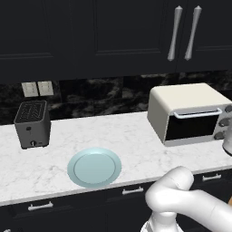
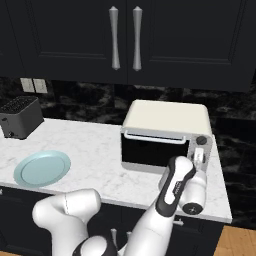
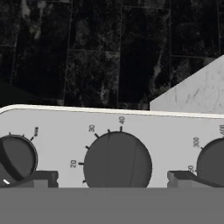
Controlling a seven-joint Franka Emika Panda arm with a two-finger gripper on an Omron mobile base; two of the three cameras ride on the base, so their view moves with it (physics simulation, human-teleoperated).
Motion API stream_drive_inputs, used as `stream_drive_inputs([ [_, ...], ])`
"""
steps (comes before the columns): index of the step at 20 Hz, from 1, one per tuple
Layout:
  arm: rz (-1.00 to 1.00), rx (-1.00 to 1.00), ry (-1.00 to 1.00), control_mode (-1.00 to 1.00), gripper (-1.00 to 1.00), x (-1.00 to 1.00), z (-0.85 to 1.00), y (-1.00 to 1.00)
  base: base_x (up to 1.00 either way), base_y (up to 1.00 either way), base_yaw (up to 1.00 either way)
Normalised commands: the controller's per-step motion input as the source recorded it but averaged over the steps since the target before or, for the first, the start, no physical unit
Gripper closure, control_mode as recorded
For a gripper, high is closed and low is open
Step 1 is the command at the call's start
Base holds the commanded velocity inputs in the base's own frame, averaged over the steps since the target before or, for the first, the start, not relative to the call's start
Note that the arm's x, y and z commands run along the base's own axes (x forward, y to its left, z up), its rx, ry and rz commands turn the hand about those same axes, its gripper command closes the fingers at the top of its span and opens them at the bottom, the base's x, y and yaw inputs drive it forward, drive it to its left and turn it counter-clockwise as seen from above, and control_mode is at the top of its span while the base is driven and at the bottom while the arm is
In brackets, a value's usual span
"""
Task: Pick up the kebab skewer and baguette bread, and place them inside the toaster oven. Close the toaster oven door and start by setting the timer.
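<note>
Glossy white rounded arm [image 2: 150, 225] segments, a dark band with white lettering near the wrist.

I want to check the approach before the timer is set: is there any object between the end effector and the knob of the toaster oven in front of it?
Nothing visible. The open end effector faces the middle knob directly.
</note>
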Motion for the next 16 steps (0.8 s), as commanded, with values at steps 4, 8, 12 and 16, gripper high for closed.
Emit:
stream_drive_inputs([
  [4,0.00,0.00,0.00,-1.00,-1.00,0.04,0.00,0.09,0.00,0.00,0.00],
  [8,0.00,0.00,0.00,-1.00,-1.00,0.34,0.00,0.00,0.00,0.00,0.00],
  [12,0.00,0.00,0.00,-1.00,-1.00,0.28,0.00,0.00,0.00,0.00,0.00],
  [16,0.00,0.00,0.00,-1.00,-1.00,0.02,0.00,0.00,0.00,0.00,0.00],
])
